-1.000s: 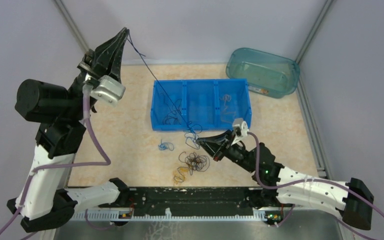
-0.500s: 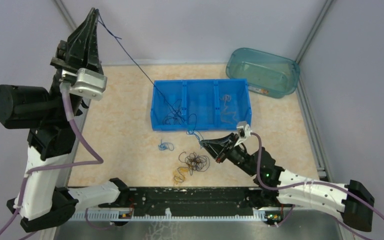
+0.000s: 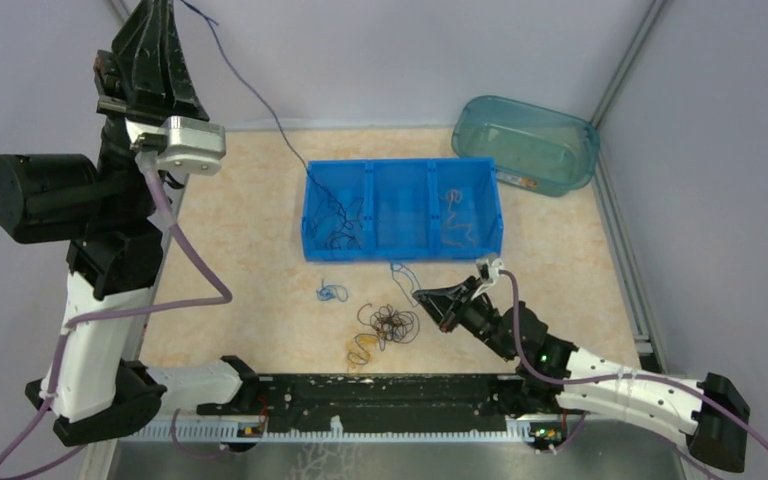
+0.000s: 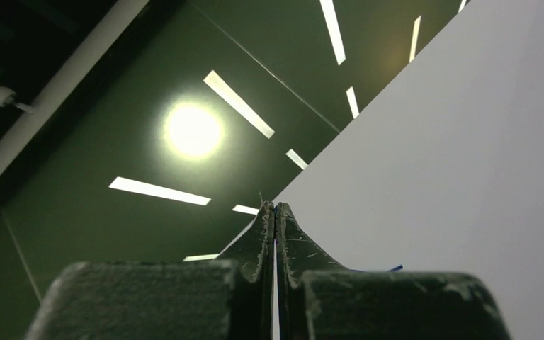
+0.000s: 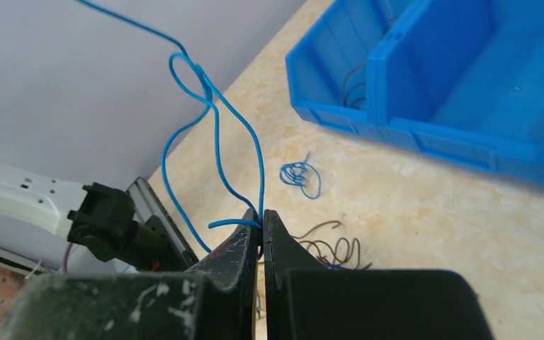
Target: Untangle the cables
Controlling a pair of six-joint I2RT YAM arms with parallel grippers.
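We see the left end effector (image 3: 163, 6) raised high at the far left, above the counter (image 3: 250, 250), its fingers pressed together on one end of a long blue cable (image 3: 260, 100); in the left wrist view a thin blue line shows in the slit between the fingers. From there the blue cable slopes down and to the right to the left compartment of the blue bin (image 3: 403, 250), where dark wires (image 3: 345, 222) lie; we cannot tell whether it is caught in them or only passes over them. It then comes out over the bin's near wall and loops down to the right end effector (image 3: 418, 295), which sits low just near of the bin and pinches it tight at the fingertips. Tan wires (image 3: 455, 225) lie in the bin's right compartment. On the counter near of the bin rest a small blue curl (image 3: 332, 292), a dark tangle (image 3: 390, 325) and, touching its near-left edge, a yellow-orange curl (image 3: 362, 350). A teal tub (image 3: 580, 150) stands at the far right.
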